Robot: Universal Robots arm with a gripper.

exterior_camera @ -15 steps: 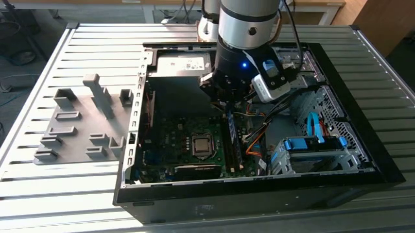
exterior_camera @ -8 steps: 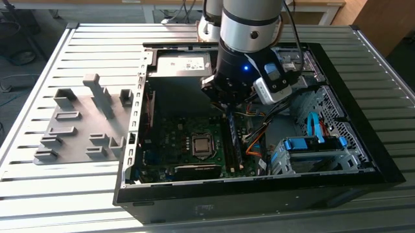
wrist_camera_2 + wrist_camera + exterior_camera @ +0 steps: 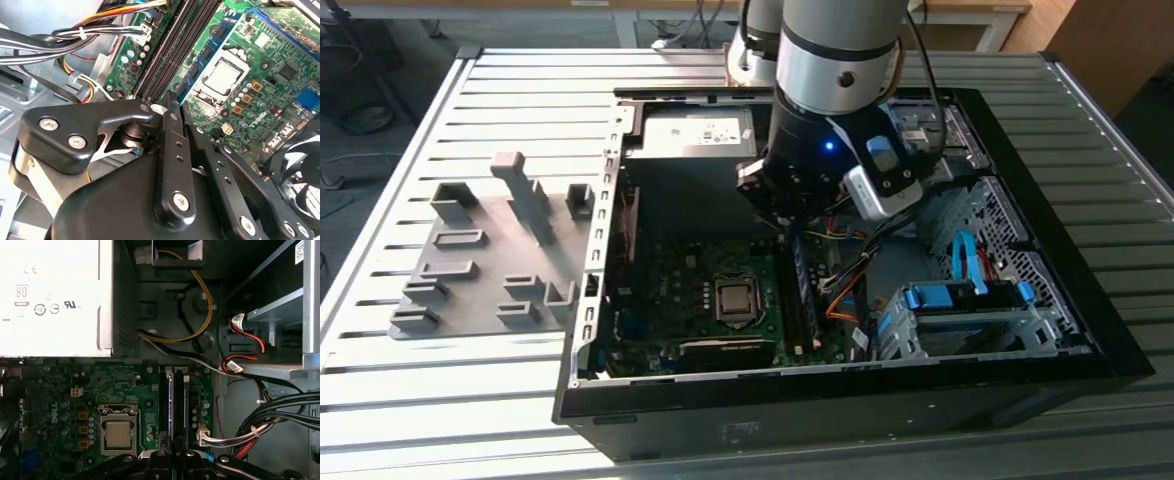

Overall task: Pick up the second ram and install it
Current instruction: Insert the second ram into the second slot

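— Exterior view first: where's the claw?

— Down inside the open computer case on the table, hanging over the memory slots beside the CPU socket.

— And the second ram?

— In the first wrist view it hangs on edge from the claw above the slot bank, just beside the socket, with the claw directly over one end of it. Its long axis runs straight away from the claw along the slots.

— Claw wide or narrow?

— Narrow. In the second wrist view the fingers sit almost together. They pinch the board's top edge.
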